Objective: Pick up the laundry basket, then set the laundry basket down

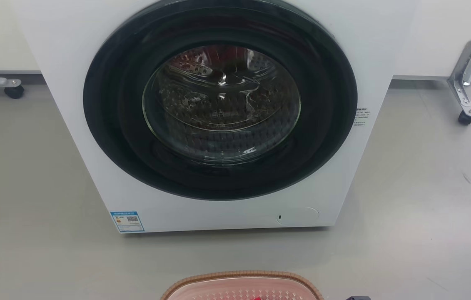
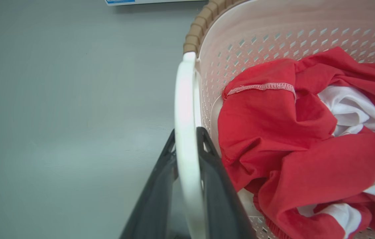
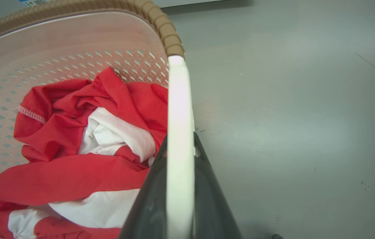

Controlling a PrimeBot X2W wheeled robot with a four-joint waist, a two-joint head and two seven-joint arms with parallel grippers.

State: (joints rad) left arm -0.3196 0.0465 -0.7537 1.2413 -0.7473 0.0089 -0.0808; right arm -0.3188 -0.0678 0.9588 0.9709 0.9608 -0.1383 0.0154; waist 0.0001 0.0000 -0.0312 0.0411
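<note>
The laundry basket (image 1: pixel 241 278) shows at the bottom middle of the head view, pale pink with a brown woven rim. In the left wrist view my left gripper (image 2: pixel 187 139) is shut on the basket's white side handle (image 2: pixel 184 96), one dark finger on each side of it. In the right wrist view my right gripper (image 3: pixel 180 144) grips the opposite white handle (image 3: pixel 179 96) the same way. Crumpled red and white clothes (image 2: pixel 290 132) lie inside the perforated wall (image 2: pixel 257 36). Whether the basket rests on the floor or hangs above it I cannot tell.
A white front-loading washing machine (image 1: pixel 89 158) with a round dark glass door (image 1: pixel 220 100), shut, stands just beyond the basket. A metal frame leg on a caster (image 1: pixel 464 87) is at the far right, another caster (image 1: pixel 13 91) at the far left. Grey floor (image 1: pixel 418 208) surrounds everything.
</note>
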